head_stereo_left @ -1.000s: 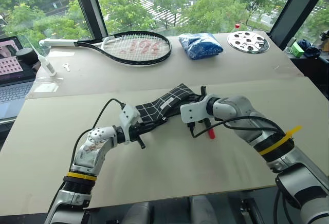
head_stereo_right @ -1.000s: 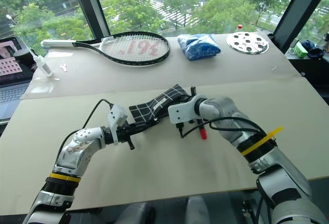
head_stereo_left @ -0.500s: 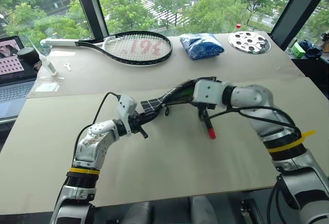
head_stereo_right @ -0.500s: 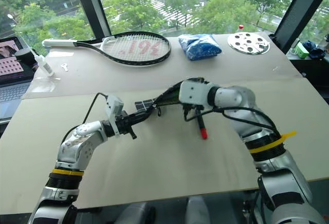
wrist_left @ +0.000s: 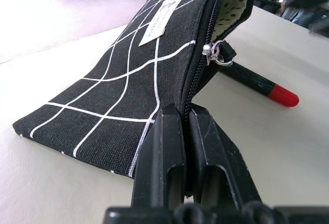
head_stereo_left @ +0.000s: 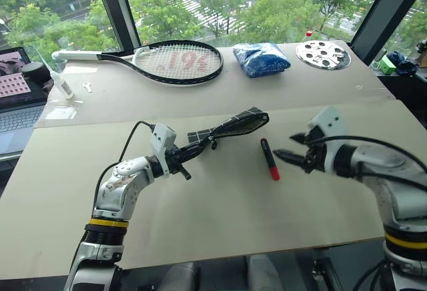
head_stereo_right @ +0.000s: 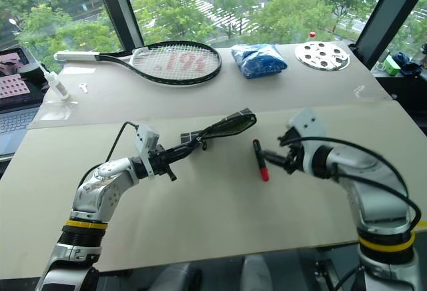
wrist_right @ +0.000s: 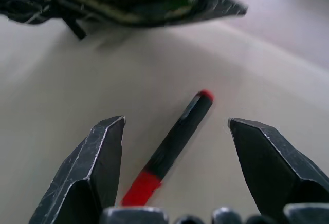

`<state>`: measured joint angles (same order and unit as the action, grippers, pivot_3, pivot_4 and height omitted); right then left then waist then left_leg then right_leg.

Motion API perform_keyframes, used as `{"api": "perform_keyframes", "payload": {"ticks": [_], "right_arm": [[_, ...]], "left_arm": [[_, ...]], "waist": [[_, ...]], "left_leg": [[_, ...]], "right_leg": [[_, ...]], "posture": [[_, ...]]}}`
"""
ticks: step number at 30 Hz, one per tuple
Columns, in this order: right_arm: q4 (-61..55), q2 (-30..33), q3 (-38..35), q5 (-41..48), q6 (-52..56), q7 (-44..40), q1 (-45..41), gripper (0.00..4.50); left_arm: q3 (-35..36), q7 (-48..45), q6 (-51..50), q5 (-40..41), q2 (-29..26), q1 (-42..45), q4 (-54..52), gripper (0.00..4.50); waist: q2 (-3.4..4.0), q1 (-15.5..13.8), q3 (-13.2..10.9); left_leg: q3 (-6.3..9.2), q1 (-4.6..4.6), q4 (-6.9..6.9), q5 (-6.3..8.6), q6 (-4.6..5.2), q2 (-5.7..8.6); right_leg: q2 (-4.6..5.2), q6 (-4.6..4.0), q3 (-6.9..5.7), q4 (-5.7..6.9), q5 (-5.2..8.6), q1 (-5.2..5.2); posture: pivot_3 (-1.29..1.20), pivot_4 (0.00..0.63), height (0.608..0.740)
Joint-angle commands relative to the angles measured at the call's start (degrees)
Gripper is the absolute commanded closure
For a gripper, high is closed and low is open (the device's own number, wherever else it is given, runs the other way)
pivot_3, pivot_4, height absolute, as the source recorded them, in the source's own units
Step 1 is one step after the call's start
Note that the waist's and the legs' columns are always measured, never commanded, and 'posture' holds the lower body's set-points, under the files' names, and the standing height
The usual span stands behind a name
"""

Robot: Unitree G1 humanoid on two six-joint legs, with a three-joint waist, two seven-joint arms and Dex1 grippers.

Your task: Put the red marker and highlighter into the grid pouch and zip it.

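My left gripper [head_stereo_left: 191, 151] is shut on the near end of the grid pouch [head_stereo_left: 232, 124] and holds it up off the table, zipper edge up and mouth open. In the left wrist view the fingers [wrist_left: 167, 131] pinch the pouch [wrist_left: 128, 75] beside its zipper. The red marker [head_stereo_left: 269, 159] lies flat on the table just right of the pouch. My right gripper [head_stereo_left: 285, 148] hovers open to the marker's right, pointing at it; in its wrist view the marker [wrist_right: 172, 144] lies between the spread fingers [wrist_right: 105, 157]. The highlighter is hidden; a greenish blur shows inside the pouch mouth [wrist_right: 128, 0].
A tennis racket [head_stereo_left: 170, 61], a blue plastic bag [head_stereo_left: 260, 58] and a round metal disc [head_stereo_left: 322, 54] lie along the far side of the table. A laptop [head_stereo_left: 13, 101] and a small white bottle [head_stereo_left: 61, 85] sit at the far left.
My right gripper has let go at the pouch mouth, drawn back to the right, rolled over and opened. The pouch now hangs from the left gripper alone. The marker has not moved.
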<state>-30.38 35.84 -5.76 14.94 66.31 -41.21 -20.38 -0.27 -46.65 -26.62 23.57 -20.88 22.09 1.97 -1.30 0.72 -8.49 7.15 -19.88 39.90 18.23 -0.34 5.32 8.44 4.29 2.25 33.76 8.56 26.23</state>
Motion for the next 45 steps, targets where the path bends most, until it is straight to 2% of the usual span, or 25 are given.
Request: {"api": "perform_keyframes", "payload": {"ticks": [1, 14, 18, 24, 27, 31, 35, 37, 45], "right_arm": [[-1.01, -2.08, 0.96, -1.90, 3.87, 7.57, -0.71, 0.91], [6.54, -5.66, 9.77, -5.04, 0.11, 17.06, -0.05, 0.91], [9.65, -4.90, 11.76, -6.66, -3.01, 18.24, 0.85, 1.86], [10.23, -1.61, 11.02, -6.64, -6.11, 16.74, 1.96, 3.90], [10.26, 2.74, 10.57, -6.23, -8.78, 13.85, 1.60, 3.93], [7.98, 6.98, 5.24, -1.25, -9.99, 8.08, -1.02, 3.93], [-1.80, 18.10, 2.07, 5.85, -14.63, -7.30, -1.59, 3.93], [-4.89, 21.79, 2.44, 7.52, -16.03, -11.13, -2.11, 3.93], [-2.86, 23.77, 9.52, 2.72, -18.59, -9.96, -9.06, 3.93]], "left_arm": [[-0.50, -0.59, 0.14, 0.14, -0.48, 0.97, -1.39, 4.50], [-0.77, -0.14, -0.08, 0.21, -0.70, 0.44, -2.32, 4.50], [-0.86, 0.09, -0.16, 0.20, -0.77, 0.07, -2.94, 4.50], [-0.79, 0.25, -0.16, 0.22, -0.96, -0.22, -3.42, 4.50], [-1.00, 0.12, -0.10, 0.17, -0.97, -0.16, -3.42, 4.50], [-1.33, -0.13, 0.24, -0.10, -1.00, 0.34, -2.70, 4.50], [-1.82, -0.49, 0.62, -0.46, -0.95, 0.99, -1.75, 4.50], [-1.98, -0.61, 0.78, -0.67, -0.86, 1.13, -1.47, 4.50], [-2.48, -0.52, 1.20, -1.26, -0.53, 1.01, -1.18, 4.50]], "waist": [[0.00, -0.08, 0.00], [0.00, -0.01, 0.00], [0.00, 0.00, 0.00], [-0.01, -0.24, 0.01], [-0.01, -0.38, 0.01], [-0.01, -0.21, 0.00], [0.02, -0.01, -0.02], [0.01, 0.08, -0.02], [-0.03, -0.08, -0.03]], "left_leg": [[0.00, 0.00, 0.01, 0.00, 0.00, 0.00], [0.00, 0.01, 0.01, -0.01, -0.01, 0.02], [0.00, 0.05, 0.01, -0.01, -0.01, 0.02], [0.00, 0.11, 0.02, -0.01, -0.01, 0.04], [0.00, 0.10, 0.02, -0.01, -0.01, 0.05], [-0.02, 0.09, 0.00, 0.00, 0.00, 0.03], [-0.05, 0.06, -0.03, 0.00, 0.01, 0.02], [-0.05, 0.05, -0.06, 0.02, 0.03, 0.00], [-0.10, 0.06, 0.02, 0.03, 0.05, -0.05]], "right_leg": [[0.00, 0.01, -0.01, -0.01, -0.01, -0.01], [0.00, 0.01, -0.02, -0.02, -0.02, -0.01], [0.00, 0.01, -0.02, -0.02, -0.02, -0.05], [0.00, 0.03, -0.02, -0.03, -0.03, -0.14], [0.00, 0.03, -0.02, -0.05, -0.03, -0.14], [0.00, 0.04, -0.03, -0.12, -0.03, -0.12], [-0.01, 0.04, -0.02, -0.13, -0.03, -0.10], [-0.02, 0.04, -0.04, -0.17, -0.03, -0.09], [-0.03, 0.04, -0.08, -0.26, -0.05, -0.14]], "posture": [[0.00, 0.150, 0.740], [0.00, 0.150, 0.740], [0.00, 0.150, 0.740], [0.00, 0.150, 0.740], [0.00, 0.150, 0.740], [0.00, 0.150, 0.740], [0.00, 0.150, 0.740], [0.00, 0.150, 0.740], [0.00, 0.150, 0.740]]}}
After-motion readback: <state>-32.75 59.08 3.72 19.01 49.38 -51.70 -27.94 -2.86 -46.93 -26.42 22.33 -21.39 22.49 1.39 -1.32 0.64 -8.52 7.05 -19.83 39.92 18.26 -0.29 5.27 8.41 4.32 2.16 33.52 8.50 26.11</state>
